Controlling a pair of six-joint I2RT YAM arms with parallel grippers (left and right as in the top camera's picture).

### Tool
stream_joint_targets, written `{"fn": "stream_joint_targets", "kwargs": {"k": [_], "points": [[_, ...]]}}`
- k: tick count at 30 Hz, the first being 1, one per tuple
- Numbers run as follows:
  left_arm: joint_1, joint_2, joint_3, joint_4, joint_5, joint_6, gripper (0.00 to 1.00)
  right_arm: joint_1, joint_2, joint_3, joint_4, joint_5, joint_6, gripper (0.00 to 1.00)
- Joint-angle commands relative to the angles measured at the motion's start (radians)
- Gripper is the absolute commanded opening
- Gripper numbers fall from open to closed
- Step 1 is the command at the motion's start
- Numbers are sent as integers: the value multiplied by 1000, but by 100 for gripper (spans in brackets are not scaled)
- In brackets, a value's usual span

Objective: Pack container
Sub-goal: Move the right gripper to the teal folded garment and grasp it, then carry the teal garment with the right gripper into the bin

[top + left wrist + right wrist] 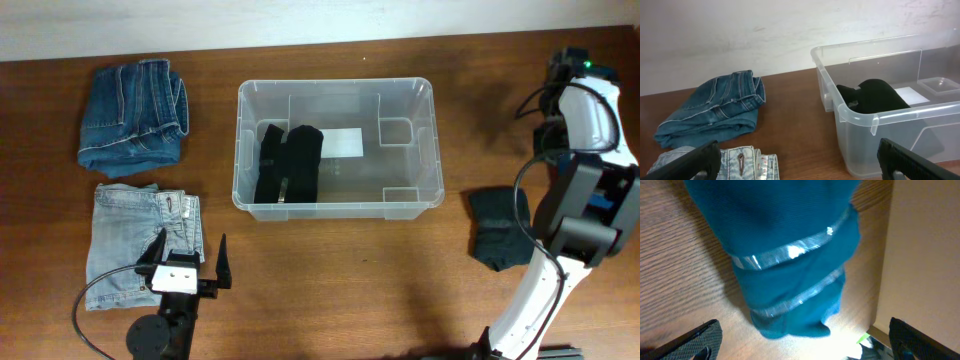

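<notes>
Wooden table [330, 285], pale wall behind | container [340, 82] sits mid-table, upright, black folded garment [290, 160] in its left half | expect light, stiff but flexing, slick plastic; grip the rim lip if you must shift it | left gripper [192, 242] spread, empty, by light denim [125, 235] | right gripper [805, 345] spread above teal garment [790, 255].
</notes>
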State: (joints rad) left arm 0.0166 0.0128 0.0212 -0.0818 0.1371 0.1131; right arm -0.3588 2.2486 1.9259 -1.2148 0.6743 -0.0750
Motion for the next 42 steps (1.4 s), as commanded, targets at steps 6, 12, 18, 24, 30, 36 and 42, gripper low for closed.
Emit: {"fn": "stream_joint_targets", "kwargs": {"k": [6,12,18,24,30,36,42], "points": [[6,-6,-4,-2,-4,16,99,6,105,-11,16,58,-7,98],[6,-6,-4,-2,-4,16,99,3,134,-12,31,105,-8,98],[6,-6,-4,-2,-4,16,99,-11,160,-12,49,124,-27,98],[6,-6,-4,-2,-4,16,99,-22,196,-13,65,124,-52,98],[6,-6,-4,-2,-4,16,99,-35,212,-13,117,168,-51,98],[6,-6,-4,-2,-4,16,99,-68,212,-19,157,160,-52,98],[6,-6,-4,-2,-4,16,100,-106,212,-39,181,-10,-52,92]]}}
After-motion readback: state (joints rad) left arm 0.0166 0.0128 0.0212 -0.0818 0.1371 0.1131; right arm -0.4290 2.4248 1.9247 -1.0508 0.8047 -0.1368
